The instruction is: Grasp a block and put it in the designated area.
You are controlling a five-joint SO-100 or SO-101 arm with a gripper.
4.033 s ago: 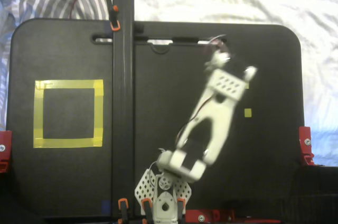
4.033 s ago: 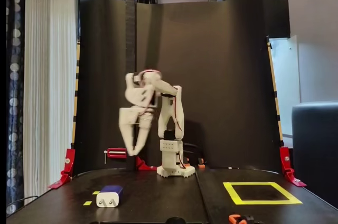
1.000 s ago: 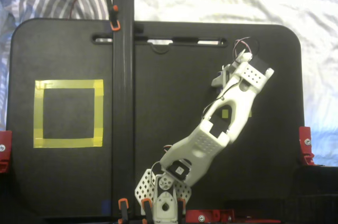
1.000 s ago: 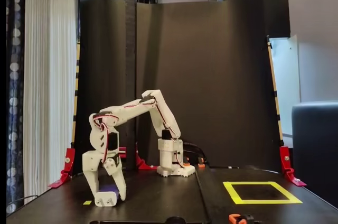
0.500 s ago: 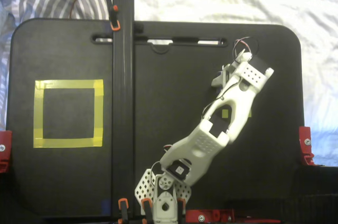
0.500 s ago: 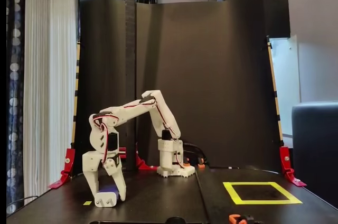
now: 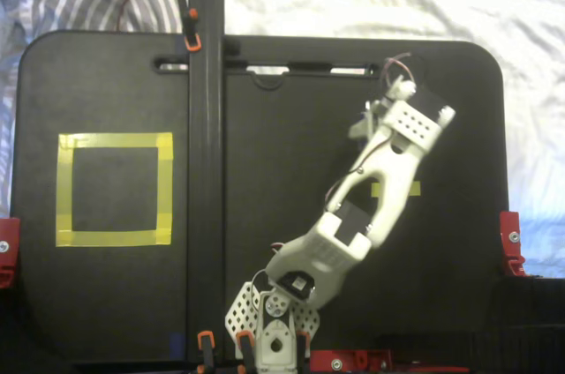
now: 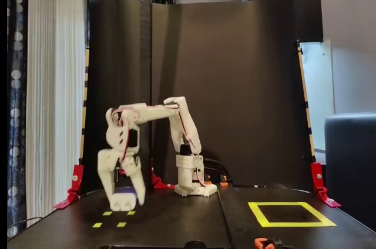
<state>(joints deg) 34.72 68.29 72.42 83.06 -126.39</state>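
The white gripper (image 8: 124,200) hangs clear of the black table (image 8: 176,225), its two fingers (image 8: 107,187) closed around the block (image 8: 124,192), whose dark-blue body shows between them with a pale end facing the side camera. From that side, the block sits a little above the surface, directly over a cluster of small yellow tape squares (image 8: 114,219) near the left of the picture. From the camera looking down, the gripper itself is hidden beneath the arm's wrist (image 7: 413,123), and the block cannot be seen there; only two yellow markers peek out, one through the forearm's opening and one beside it.

Farther out, the arm (image 8: 154,114) reaches from its base (image 8: 191,181) at mid-table, elbow high, forearm bent down toward the load. The designated area (image 8: 291,214), a large yellow tape outline, lies empty on the opposite side of the table from the gripper, well apart from it, with a dark upright post (image 7: 205,127) standing between the two in the top-down view.

By the look of it, the grasp and lift are done. What remains is the long part: carrying the block across the table, lowering it inside the tape square and letting go.
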